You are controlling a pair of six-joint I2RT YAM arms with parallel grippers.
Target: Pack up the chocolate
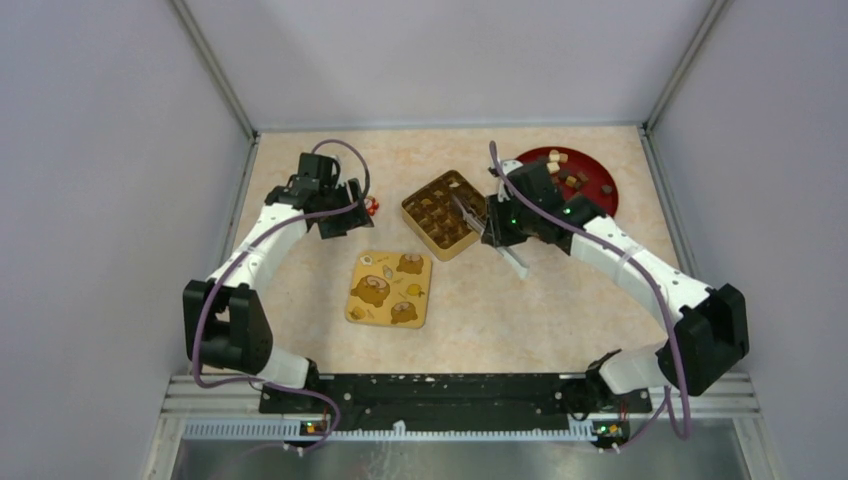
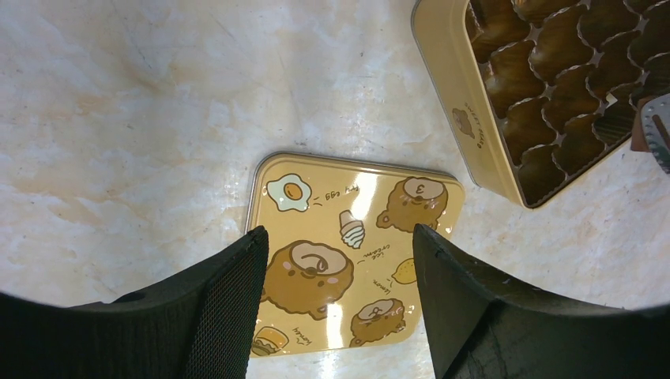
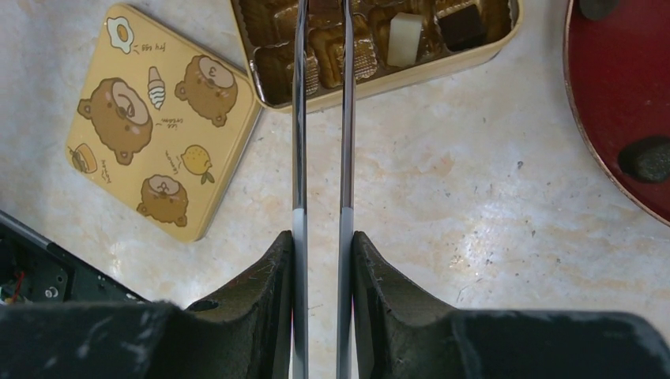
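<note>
From above, chocolate (image 1: 570,180) lies on the red plate (image 1: 597,165) at the far right of the tabletop (image 1: 560,290), with more in the tin (image 1: 422,233) left of it. The left wrist view shows the left tool (image 2: 338,241) spread wide above the yellow lid (image 2: 355,189). The right wrist view shows the right tool (image 3: 322,245) clamping tweezers (image 3: 300,118), their tips over the tin's chocolate.

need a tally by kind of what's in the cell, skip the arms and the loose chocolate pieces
Tin box: 1
Lid: 1
Red plate: 1
Tweezers: 1, clamped in the right gripper
Wrapped sweet: 1
Total: 5
</note>
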